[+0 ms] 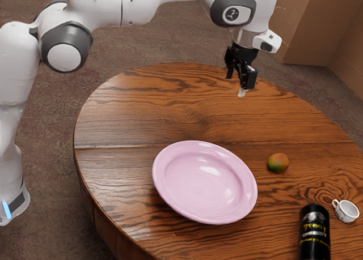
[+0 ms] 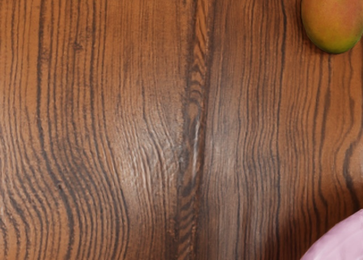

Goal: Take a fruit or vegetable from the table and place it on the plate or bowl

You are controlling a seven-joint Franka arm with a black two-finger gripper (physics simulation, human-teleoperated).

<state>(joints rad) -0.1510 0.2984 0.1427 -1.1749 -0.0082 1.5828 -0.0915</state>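
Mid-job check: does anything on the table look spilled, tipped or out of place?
Only the can stands out. The pink plate lies flat and empty, the mango rests on the table beside it, the black can lies on its side, and the small white cup next to it looks intact. No spills.

The setting looks like a room in a home. The worktop [image 1: 170, 107] is a round table of dark, heavily grained wood with a thick edge, the sort of furniture found in a living or dining room. It stands on a brown mottled carpet [image 1: 181, 39]. Household things lie on it: a pink plate [image 1: 204, 180], a small white cup [image 1: 345, 210], a black can [image 1: 315, 231] and a fruit [image 1: 278, 162]. Plain cardboard boxes [image 1: 309, 28] stand on the floor behind.
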